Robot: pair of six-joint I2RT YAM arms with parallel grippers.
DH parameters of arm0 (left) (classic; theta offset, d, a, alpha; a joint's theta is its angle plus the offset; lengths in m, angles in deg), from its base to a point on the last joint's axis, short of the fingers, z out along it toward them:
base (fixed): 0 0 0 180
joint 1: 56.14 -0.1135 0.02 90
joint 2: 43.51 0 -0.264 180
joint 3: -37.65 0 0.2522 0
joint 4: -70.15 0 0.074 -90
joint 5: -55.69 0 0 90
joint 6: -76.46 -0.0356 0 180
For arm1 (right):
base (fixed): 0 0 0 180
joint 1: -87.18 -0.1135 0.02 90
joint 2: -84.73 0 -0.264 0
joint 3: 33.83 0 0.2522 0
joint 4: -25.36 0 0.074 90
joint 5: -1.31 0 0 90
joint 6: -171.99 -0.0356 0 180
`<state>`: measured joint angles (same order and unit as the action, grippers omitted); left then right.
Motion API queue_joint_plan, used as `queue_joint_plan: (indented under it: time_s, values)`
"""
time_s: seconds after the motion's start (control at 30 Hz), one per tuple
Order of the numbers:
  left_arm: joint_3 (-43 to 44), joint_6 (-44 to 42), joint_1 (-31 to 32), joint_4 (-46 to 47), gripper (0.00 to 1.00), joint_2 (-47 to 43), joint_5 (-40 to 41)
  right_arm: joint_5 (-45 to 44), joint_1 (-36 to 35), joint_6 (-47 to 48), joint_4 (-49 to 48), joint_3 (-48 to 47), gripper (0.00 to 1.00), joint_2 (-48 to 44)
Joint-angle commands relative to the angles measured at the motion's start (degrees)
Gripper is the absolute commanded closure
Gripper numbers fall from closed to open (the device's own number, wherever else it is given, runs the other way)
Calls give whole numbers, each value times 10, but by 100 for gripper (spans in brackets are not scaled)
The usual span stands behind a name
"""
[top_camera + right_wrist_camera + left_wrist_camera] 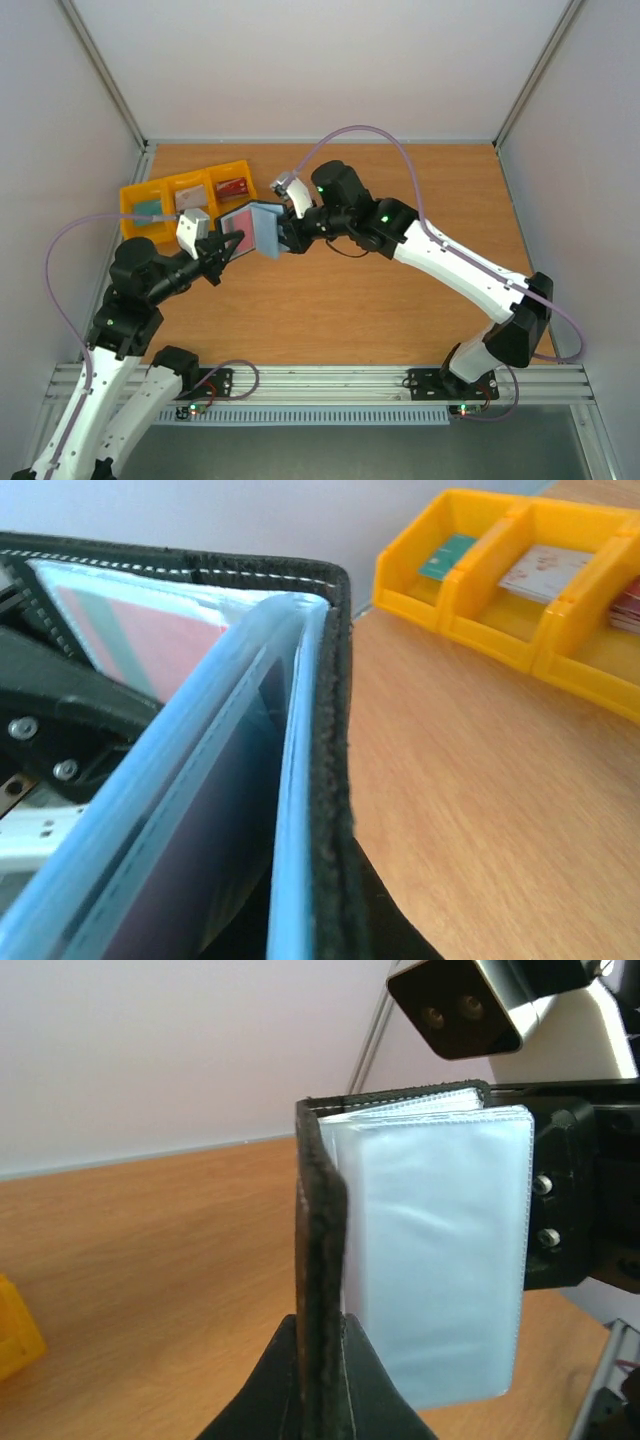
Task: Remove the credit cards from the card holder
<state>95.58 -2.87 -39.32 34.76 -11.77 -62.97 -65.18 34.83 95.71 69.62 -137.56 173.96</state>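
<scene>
The black card holder (pixel 256 228) hangs open in the air between both grippers, above the table. My left gripper (pixel 224 245) is shut on its left cover; in the left wrist view the jaws (pixel 322 1335) pinch the black cover edge, and empty-looking clear pockets (pixel 440 1260) fan out to the right. My right gripper (pixel 283 232) is shut on the right cover, with its jaws (pixel 322 900) round the black edge and a blue pocket. A pinkish-red card (pixel 150 640) sits in a pocket on the left half. A dark card (pixel 200 860) shows through a blue pocket. Other cards are hidden.
A row of yellow bins (pixel 150 198) with teal, whitish and red cards stands at the table's back left, close behind the left gripper; it also shows in the right wrist view (pixel 500 610). Wooden tabletop (pixel 400 330) is walled on three sides.
</scene>
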Motion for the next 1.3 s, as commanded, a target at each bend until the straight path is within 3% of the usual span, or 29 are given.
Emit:
queue_joint_plan:
  time_s: [0.0,0.07,0.13,0.2,0.3,0.4,0.47,0.53,0.63,0.7,0.8,0.93,1.27]
  values:
    - [24,14,0,-1,100,-7,-13,142,43,19,-71,42,99,-49]
    - [26,23,-1,-3,100,-6,-10,197,74,12,-82,58,90,-54]
    - [27,35,-1,-9,100,-4,12,192,109,-1,-69,68,70,-60]
    - [29,54,-2,-27,100,0,54,160,157,-21,-38,78,66,-74]
    - [34,72,-4,-64,100,10,105,84,240,-44,12,91,68,-118]
    - [28,69,-4,-70,100,17,110,11,234,-8,21,92,71,-176]
    - [22,70,-4,-60,100,22,102,31,188,11,-19,96,73,-196]
    - [13,83,-4,-35,100,20,70,111,114,33,-62,96,72,-185]
    - [0,121,-4,31,100,10,-36,252,69,16,-117,88,73,-137]
    - [-6,147,-4,87,100,7,-116,288,66,-12,-142,87,77,-112]
    - [-8,177,-4,156,100,7,-200,321,67,-53,-201,103,80,-97]
    - [-18,203,-4,259,100,11,-272,313,67,-46,-182,98,82,-89]
    - [-19,214,1,318,100,23,-327,300,54,-19,-160,85,79,-72]
